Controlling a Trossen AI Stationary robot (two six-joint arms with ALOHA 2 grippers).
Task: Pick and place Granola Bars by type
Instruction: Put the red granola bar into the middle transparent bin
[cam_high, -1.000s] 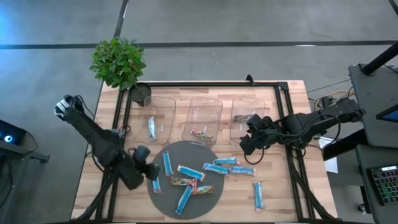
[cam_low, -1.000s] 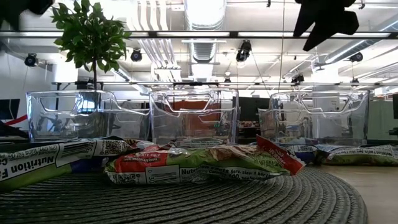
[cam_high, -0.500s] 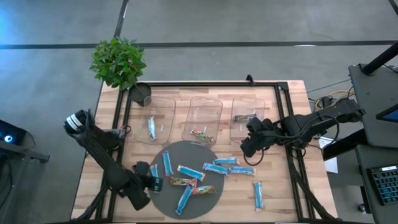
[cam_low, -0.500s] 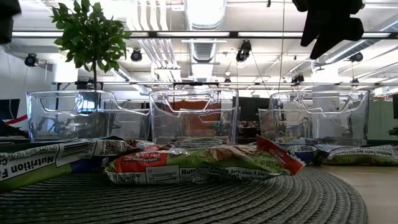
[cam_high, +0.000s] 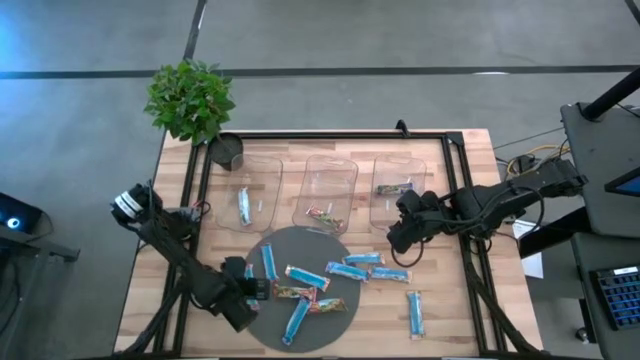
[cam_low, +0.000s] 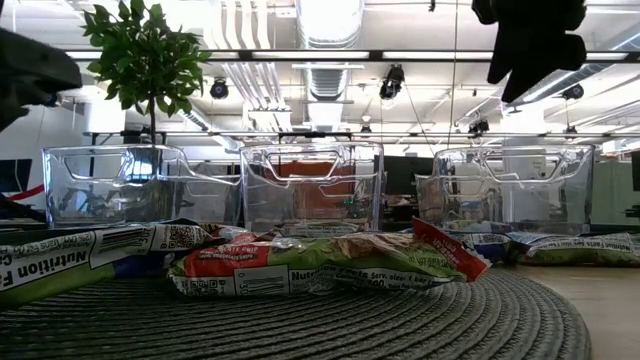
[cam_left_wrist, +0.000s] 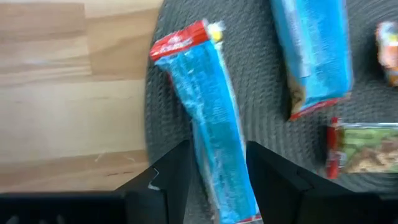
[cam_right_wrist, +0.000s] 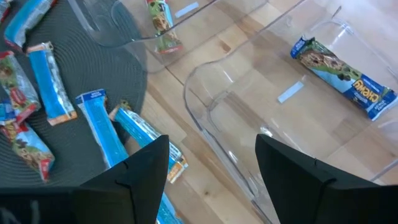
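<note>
1. Left pincer (cam_left_wrist: 211, 180) is open, its fingers straddling a light blue bar (cam_left_wrist: 208, 124) at the left edge of the round grey mat (cam_high: 345, 325)
2. Right pincer (cam_high: 398, 232) hangs open and empty beside the right bin (cam_right_wrist: 249, 112), which holds a dark bar (cam_right_wrist: 343, 78)

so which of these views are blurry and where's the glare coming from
Left wrist view: light blue bar between the left gripper fingers is smeared soft. Low view: ceiling lights blow out white, the mat near the lens is soft. High view: even, no harsh shadows.
</note>
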